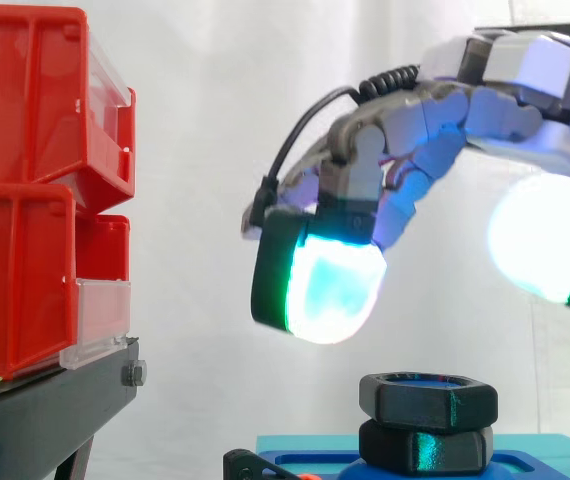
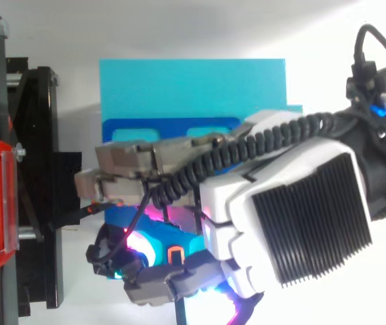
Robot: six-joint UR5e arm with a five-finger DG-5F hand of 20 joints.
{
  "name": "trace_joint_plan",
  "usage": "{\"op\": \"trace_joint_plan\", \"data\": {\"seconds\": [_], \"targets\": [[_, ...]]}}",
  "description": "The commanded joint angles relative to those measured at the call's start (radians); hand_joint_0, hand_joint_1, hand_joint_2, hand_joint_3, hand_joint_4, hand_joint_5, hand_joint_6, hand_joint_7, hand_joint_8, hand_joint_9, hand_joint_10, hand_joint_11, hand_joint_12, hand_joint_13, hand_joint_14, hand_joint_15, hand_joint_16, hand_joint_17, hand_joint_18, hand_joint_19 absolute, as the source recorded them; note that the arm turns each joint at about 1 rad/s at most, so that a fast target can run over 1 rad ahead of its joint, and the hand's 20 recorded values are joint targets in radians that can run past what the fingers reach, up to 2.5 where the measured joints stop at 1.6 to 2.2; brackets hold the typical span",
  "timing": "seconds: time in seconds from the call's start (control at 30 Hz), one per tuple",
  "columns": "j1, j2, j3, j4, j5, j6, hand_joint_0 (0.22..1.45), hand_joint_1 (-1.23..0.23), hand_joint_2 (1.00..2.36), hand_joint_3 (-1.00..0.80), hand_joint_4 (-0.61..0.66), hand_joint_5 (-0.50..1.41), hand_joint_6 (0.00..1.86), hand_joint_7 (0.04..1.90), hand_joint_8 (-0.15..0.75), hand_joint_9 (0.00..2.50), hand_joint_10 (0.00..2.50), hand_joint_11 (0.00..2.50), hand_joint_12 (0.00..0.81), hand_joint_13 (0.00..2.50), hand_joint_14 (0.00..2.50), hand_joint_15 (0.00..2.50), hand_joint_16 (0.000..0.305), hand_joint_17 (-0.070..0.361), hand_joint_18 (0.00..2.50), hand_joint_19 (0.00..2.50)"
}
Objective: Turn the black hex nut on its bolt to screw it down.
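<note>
Above the black hex nut (image 1: 427,398), toward eleven o'clock, the robot hand (image 1: 415,150) is hovering, fingers apart, gripping nothing; the nut is sitting atop the blue base (image 1: 535,447), apparently awaiting turning.

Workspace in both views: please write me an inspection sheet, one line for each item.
surface: blue base carrying the job's things.
job's things: black hex nut lying flat on top, a second black hex piece directly under it.
clutter: nothing seen.
hand: hovers above the nut; fingers relaxed, apart from it, holding nothing.
cables: black coiled cable along the back of the hand and wrist.
surroundings: red bins on a black stand; white curtain behind.
</note>
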State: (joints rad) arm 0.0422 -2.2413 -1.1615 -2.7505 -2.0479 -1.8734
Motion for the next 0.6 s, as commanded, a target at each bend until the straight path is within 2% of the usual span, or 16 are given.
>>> {"op": "trace_joint_plan", "data": {"seconds": [0.0, 0.23, 0.37, 0.57], "targets": [[0.012, 0.0, -0.021, 0.012, 0.017, 0.01, 0.51, -0.2, 1.0, -0.5, 0.05, 0.03, 0.51, 1.05, 0.294, 1.13, 0.01, 0.3, 0.317, 0.7, 0.01, 0.18, 0.045, 0.102, 0.61, 0.48], [0.013, 0.0, -0.033, 0.025, 0.018, 0.025, 0.51, -0.21, 1.0, -0.5, 0.07, 0.02, 0.51, 0.99, 0.282, 1.12, 0.01, 0.28, 0.314, 0.7, 0.01, 0.18, 0.045, 0.101, 0.61, 0.48], [0.013, 0.0, -0.063, 0.049, 0.02, 0.022, 0.51, -0.22, 1.0, -0.5, 0.1, 0.02, 0.51, 0.94, 0.273, 1.12, 0.01, 0.26, 0.312, 0.69, 0.01, 0.17, 0.045, 0.101, 0.6, 0.47], [0.013, 0.0, -0.076, 0.063, 0.02, 0.022, 0.51, -0.22, 1.0, -0.5, 0.13, 0.02, 0.51, 0.9, 0.264, 1.11, 0.01, 0.24, 0.31, 0.69, 0.01, 0.16, 0.045, 0.102, 0.6, 0.47]]}}
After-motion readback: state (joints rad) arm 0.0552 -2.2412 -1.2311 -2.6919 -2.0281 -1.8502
